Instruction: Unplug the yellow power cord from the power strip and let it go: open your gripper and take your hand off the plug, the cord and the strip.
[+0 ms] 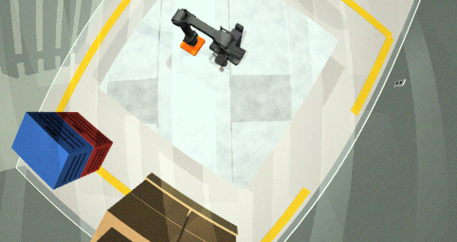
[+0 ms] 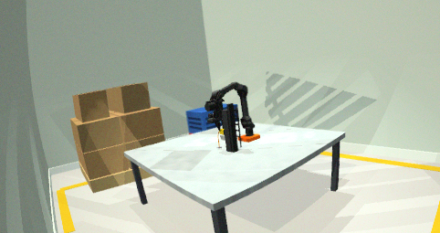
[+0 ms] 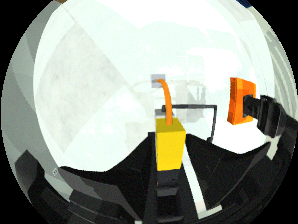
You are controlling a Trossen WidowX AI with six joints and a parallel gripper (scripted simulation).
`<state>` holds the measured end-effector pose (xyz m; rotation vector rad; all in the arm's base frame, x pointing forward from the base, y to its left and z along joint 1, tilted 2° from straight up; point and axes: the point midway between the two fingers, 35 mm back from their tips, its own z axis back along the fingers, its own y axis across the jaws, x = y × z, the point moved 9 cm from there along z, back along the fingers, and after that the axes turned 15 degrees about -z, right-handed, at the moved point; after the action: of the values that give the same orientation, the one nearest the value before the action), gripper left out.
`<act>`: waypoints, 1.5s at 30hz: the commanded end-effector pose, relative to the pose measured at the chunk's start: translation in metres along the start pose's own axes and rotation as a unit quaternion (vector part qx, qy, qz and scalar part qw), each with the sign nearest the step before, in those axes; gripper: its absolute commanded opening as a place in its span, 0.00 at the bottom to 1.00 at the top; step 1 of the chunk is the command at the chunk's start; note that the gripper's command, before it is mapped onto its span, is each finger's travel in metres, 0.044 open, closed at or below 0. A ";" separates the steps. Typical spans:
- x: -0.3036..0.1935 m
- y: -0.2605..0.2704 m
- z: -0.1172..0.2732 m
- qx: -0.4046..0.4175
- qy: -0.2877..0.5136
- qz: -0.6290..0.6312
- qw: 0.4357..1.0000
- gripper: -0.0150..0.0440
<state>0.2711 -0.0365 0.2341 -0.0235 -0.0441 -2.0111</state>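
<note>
Progress, my judgement: early. Yellow plug point(image 3: 169, 145) appears seated in black power strip point(image 2: 231, 132), centre of wrist view, orange-yellow cord point(image 3: 168, 99) rising above it. My end effector point(image 3: 166, 171) partly open, fingers flanking plug, nothing clamped. Left to do: close, pull plug free, release, back away. Strip stands upright mid-worktop beside arm's orange base point(image 2: 250, 137). Pale marbled worktop point(image 2: 274, 153) on dark legs. Cardboard boxes point(image 2: 114, 131) at left, blue crate point(image 2: 198, 119) behind, yellow floor line point(image 2: 388, 160) at right.
</note>
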 end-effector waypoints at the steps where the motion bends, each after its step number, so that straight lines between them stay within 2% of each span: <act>1: 0.000 0.000 -0.003 -0.002 0.001 -0.002 1.000 0.53; 5: 0.000 0.000 -0.001 0.000 0.000 0.000 1.000 0.35; 13: 0.000 0.000 -0.001 0.000 0.000 0.000 1.000 0.26; 45: 0.046 0.013 0.000 -0.001 -0.001 -0.001 1.000 0.25</act>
<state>0.2689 -0.0558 0.2330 0.0290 0.0292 -1.9559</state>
